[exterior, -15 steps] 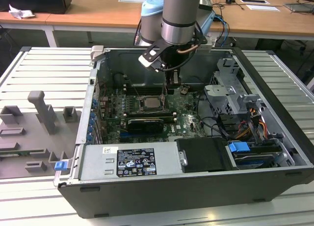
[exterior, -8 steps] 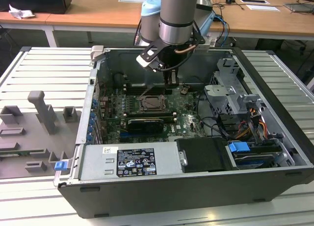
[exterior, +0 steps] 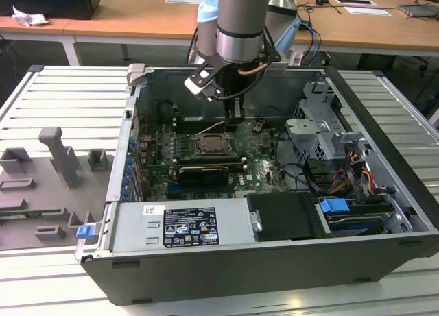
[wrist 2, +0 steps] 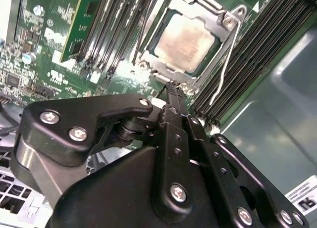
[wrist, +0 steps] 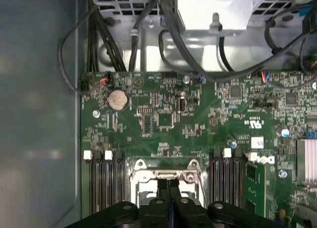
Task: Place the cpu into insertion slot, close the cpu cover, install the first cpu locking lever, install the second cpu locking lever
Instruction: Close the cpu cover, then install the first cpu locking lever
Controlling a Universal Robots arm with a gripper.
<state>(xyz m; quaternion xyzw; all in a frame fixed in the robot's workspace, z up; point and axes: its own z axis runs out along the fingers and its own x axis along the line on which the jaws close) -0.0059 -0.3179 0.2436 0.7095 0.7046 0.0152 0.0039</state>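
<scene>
Silver-tan cpu (wrist 2: 185,42): seated in insertion slot (wrist 2: 207,60), near motherboard (wrist: 148,139) edge.
cpu cover (wrist 2: 163,69): lowered over cpu.
wire lever (wrist 2: 225,65): standing off cover's side.
gripper (wrist 2: 171,88): fingers pressed together, empty, tip at cover's edge.

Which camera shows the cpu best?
The second wrist view: the cpu sits close, its metal top unobstructed. The exterior view shows it as a small far square. In the first wrist view the gripper stands before it.
</scene>
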